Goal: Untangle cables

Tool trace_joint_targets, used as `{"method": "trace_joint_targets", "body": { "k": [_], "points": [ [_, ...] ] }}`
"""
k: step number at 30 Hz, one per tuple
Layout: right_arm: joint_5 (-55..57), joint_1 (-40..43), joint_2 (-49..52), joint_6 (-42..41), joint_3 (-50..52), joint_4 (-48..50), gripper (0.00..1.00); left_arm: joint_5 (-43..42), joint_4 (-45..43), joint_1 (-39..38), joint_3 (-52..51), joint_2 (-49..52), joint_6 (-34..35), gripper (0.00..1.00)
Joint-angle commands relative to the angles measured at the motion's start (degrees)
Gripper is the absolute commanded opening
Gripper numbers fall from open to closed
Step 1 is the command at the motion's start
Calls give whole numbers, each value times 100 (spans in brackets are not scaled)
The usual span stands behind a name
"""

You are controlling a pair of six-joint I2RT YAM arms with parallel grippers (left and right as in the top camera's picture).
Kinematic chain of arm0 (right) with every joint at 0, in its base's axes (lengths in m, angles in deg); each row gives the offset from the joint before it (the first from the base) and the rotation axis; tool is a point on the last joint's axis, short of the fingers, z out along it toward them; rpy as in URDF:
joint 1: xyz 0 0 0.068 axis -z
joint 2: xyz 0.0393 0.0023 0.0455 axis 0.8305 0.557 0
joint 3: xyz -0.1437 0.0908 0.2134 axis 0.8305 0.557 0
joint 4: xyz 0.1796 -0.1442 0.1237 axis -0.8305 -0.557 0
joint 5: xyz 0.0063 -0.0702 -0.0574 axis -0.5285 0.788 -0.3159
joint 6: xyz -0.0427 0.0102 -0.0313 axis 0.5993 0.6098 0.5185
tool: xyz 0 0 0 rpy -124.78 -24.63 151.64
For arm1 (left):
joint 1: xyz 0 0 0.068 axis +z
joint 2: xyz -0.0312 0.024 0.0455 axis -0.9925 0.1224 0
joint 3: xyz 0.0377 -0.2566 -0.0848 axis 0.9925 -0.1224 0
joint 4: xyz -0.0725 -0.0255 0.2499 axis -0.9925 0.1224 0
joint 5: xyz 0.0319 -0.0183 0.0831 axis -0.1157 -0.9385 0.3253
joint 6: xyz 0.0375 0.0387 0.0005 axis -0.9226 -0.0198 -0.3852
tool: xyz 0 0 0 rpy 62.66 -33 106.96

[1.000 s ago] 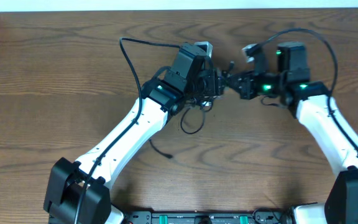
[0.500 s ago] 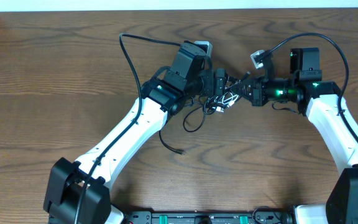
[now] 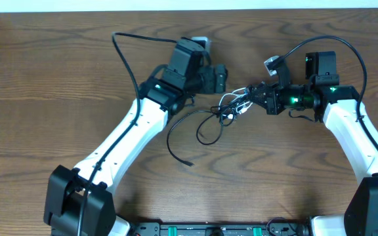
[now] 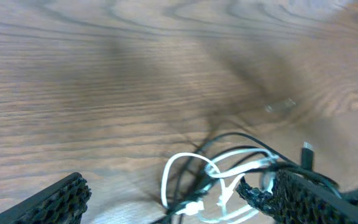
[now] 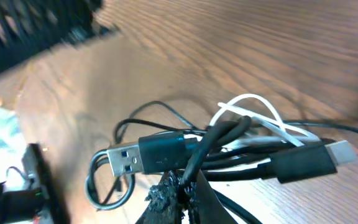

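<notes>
Wooden tabletop point(image 3: 44, 78) lies below the knotted cables point(image 3: 230, 107) at centre. My right tool point(image 3: 253, 97) pinches a black cord point(image 5: 210, 146) there, seemingly to anchor the bundle; my left tool point(image 3: 223, 78) hangs spread just beside it.

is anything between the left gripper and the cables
nothing visible. the left gripper is open right beside the cables, with only empty air between them. the right gripper grips the bundle from the opposite side, not in the path.
</notes>
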Motion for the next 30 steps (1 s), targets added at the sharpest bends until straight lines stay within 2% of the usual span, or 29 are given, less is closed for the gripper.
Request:
{"method": "trace_joint_targets", "body": {
  "k": [1, 6, 15, 17, 20, 25, 30],
  "points": [
    [129, 15, -105, -28, -2, -9, 1, 85, 13, 136, 107, -2, -68, 94],
    [-199, 13, -105, 380, -2, -42, 1, 52, 111, 131, 107, 0, -70, 94],
    [-492, 17, -105, 2564, -2, -138, 1, -138, 623, 136, 107, -2, -581, 94],
    [-490, 20, -105, 2728, -2, -105, 1, -590, 614, 136, 107, -2, -785, 94],
    [-466, 28, -105, 2741, -2, -48, 1, -1875, 553, 136, 107, -2, -1421, 94],
    [-334, 31, -105, 2802, -2, -20, 1, -3506, 505, 138, 107, -2, -2347, 94],
    [-229, 122, -105, 2428, -2, 155, 1, -3864, 553, 138, 107, -2, -2623, 93]
  ]
}}
